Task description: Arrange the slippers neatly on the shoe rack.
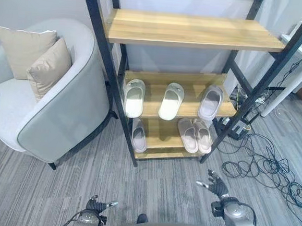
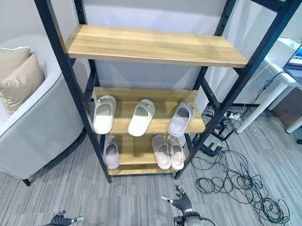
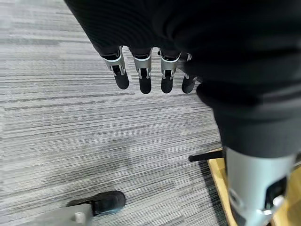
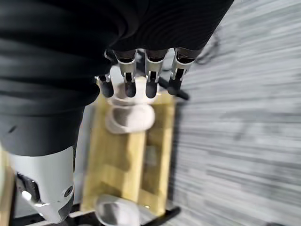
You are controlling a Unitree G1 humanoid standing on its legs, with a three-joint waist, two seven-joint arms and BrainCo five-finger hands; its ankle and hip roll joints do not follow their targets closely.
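Slippers (image 1: 171,101) on shoe rack (image 1: 189,31); both hands (image 1: 216,185) (image 1: 97,205) empty, fingers relaxed.

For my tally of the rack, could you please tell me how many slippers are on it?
6. Middle shelf: pale green slipper, cream slipper, grey-lilac slipper. Bottom shelf: single grey slipper at left, pink pair at right. None seems hidden.

the shoe rack (image 1: 194,30) is cut off above its top shelf by the picture's upper edge. the lone slipper (image 1: 139,135) at the bottom shelf's left end has its heel under the middle shelf's front edge. the armchair (image 1: 62,111) is cut at the left edge. the left hand (image 1: 97,205) sits partly below the bottom edge. in the right wrist view the slippers (image 4: 129,117) past the right hand (image 4: 141,70) are blurred.
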